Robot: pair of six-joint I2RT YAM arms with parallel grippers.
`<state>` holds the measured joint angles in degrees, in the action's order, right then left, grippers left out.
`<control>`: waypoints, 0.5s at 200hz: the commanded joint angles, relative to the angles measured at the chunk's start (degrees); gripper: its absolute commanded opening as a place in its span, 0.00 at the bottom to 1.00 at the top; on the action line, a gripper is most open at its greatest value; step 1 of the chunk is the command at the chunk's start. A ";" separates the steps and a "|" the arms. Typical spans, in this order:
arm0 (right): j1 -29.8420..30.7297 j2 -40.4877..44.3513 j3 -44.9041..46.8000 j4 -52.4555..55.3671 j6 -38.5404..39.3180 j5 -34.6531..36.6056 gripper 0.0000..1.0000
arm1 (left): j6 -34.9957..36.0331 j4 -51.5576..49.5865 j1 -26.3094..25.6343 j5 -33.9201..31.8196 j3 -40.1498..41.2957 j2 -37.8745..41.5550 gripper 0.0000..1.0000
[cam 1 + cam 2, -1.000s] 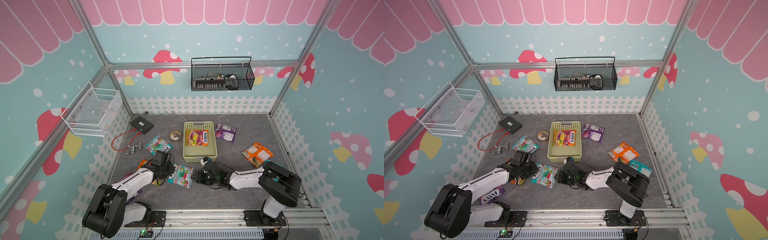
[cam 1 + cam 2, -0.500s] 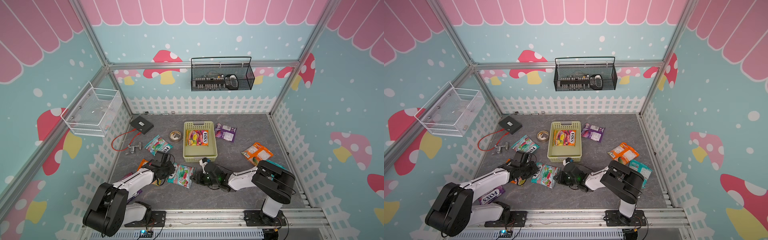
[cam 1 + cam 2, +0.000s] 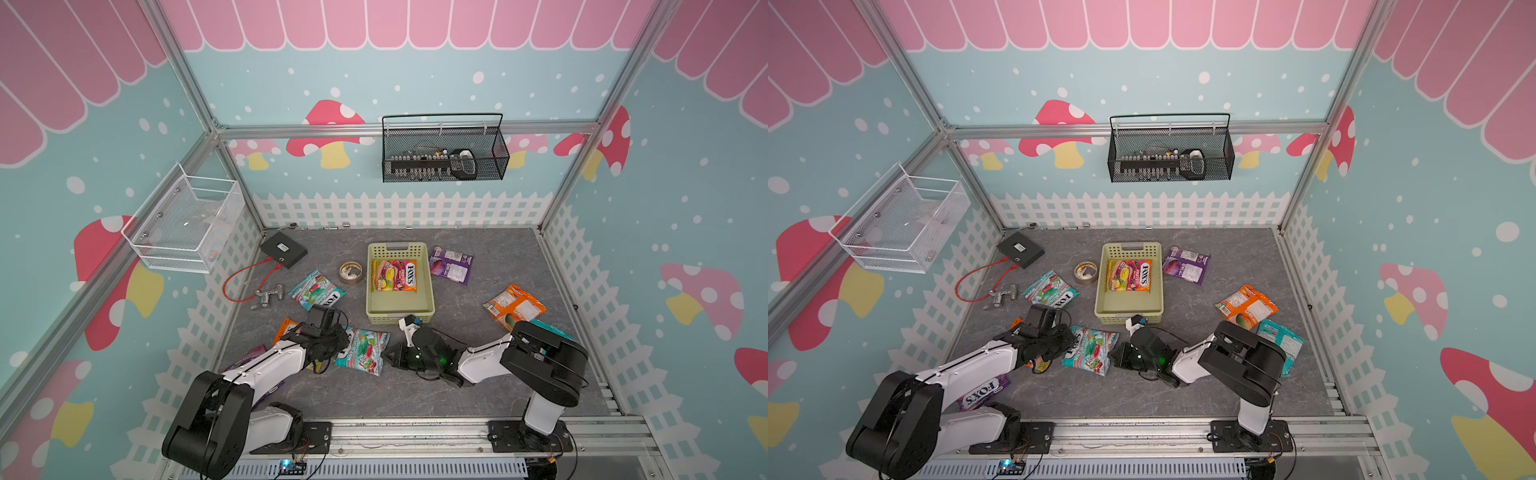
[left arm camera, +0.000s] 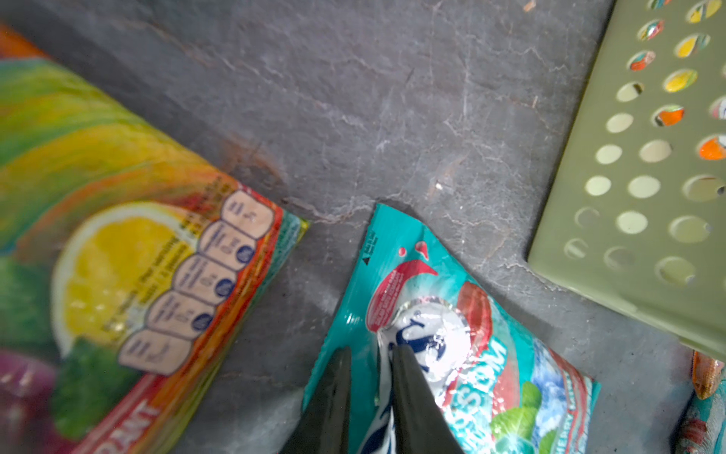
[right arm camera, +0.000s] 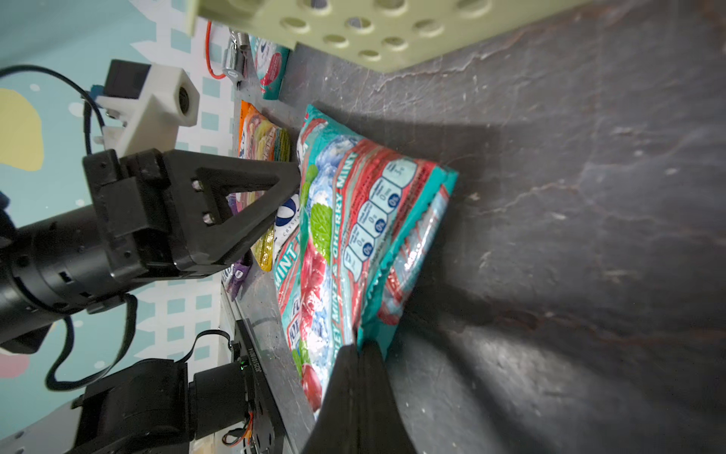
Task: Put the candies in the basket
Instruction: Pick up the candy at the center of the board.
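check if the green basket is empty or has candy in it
Not empty: one orange-pink FOX'S bag lies flat inside the basket, at its far end.

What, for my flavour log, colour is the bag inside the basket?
Pink, orange and yellow bag; clearest in a top view.

Both arms low, left tool (image 4: 369,351) and right tool (image 5: 359,348) pinched closed.
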<state>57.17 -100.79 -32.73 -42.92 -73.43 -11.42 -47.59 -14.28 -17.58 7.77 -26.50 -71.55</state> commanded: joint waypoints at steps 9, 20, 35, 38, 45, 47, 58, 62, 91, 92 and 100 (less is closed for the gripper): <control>0.38 2.15 0.43 -3.87 2.41 -0.18 0.00 | -0.76 -3.06 0.16 2.25 1.37 0.48 0.24; 0.39 2.89 0.71 -3.22 3.19 -0.77 0.00 | -1.06 -3.29 0.16 2.22 1.27 1.17 0.25; 0.39 4.26 1.47 -2.79 5.02 -2.12 0.00 | -1.38 -3.74 0.18 2.49 0.94 2.16 0.26; 0.44 4.77 1.67 -2.52 5.38 -2.20 0.00 | -1.44 -3.97 0.18 2.63 0.81 2.40 0.26; 0.44 6.09 2.03 -1.64 5.87 -2.29 0.00 | -1.59 -4.33 0.27 3.11 0.43 2.99 0.27; 0.48 6.52 2.09 -1.09 6.05 -2.36 0.00 | -1.57 -4.45 0.27 3.26 0.30 3.15 0.27; 0.49 8.99 2.26 2.19 7.55 -2.07 0.00 | -1.63 -5.01 0.23 4.16 -0.40 4.26 0.29; 0.49 9.88 2.17 4.10 7.95 -1.91 0.00 | -1.71 -5.02 0.27 4.45 -0.60 4.70 0.30; 0.41 13.03 1.84 11.92 10.46 -2.25 0.00 | -2.77 -4.80 0.26 5.25 -0.26 6.08 0.34; 0.45 13.05 1.86 12.04 10.43 -2.23 0.00 | -2.77 -4.75 0.27 5.46 -0.24 5.99 0.34; 0.49 13.00 2.19 12.28 9.99 -2.51 0.00 | -2.43 -4.35 0.26 7.34 -0.07 5.28 0.34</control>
<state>57.17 -88.86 -30.81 -35.42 -66.39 -13.19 -49.30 -17.78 -17.58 11.57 -26.50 -65.95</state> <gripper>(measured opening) 0.041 0.341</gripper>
